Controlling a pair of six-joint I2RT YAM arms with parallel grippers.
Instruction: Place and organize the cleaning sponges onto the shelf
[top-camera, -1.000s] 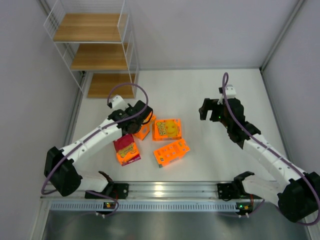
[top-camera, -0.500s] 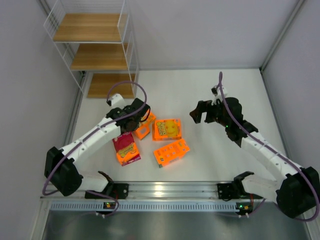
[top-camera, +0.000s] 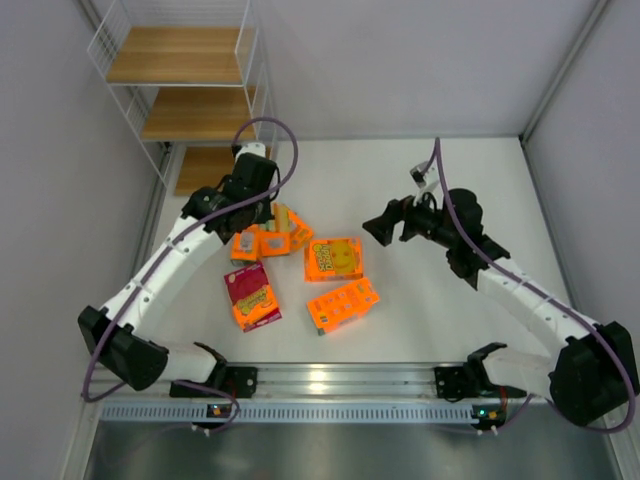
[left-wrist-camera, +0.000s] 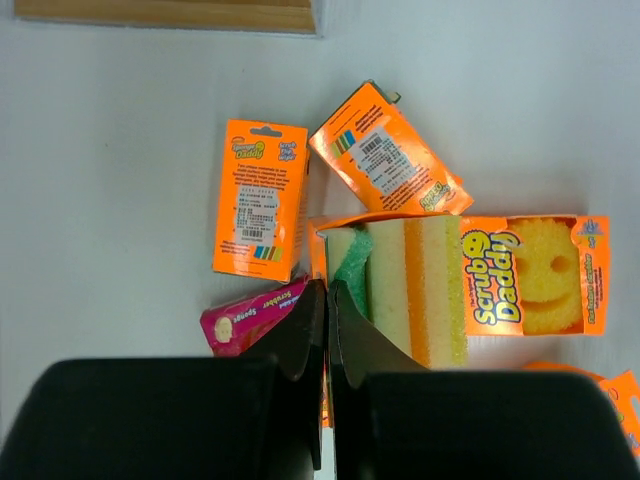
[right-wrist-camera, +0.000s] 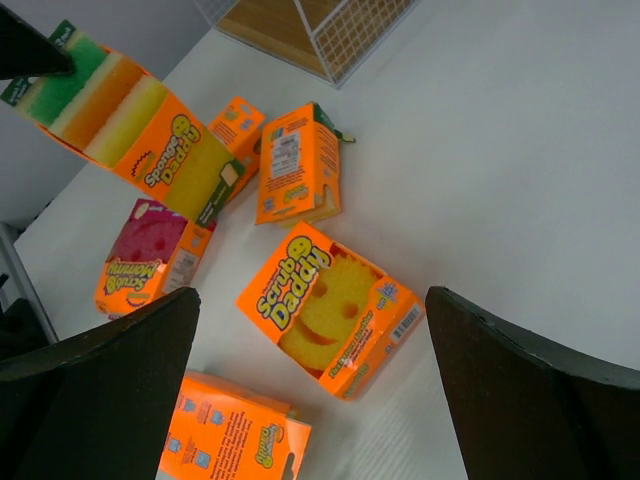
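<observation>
Change: my left claw (left-wrist-camera: 327, 290), clamped on 1 striped sponge pack (left-wrist-camera: 440, 275), has raised it off the desk (top-camera: 430, 180) toward the shelf (top-camera: 175, 55) | right claw (top-camera: 378, 228) spread apart, nearing 5 other packs (top-camera: 333, 258) on desk | placing on shelf likely next.

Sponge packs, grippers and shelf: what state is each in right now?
striped pack, held up above the others
left gripper, shut on striped pack's edge
right gripper, open, empty
smiley pack, lying face up
pink pack, lying face up
nearest pack, lying back up
shelf, visible boards bare
</observation>
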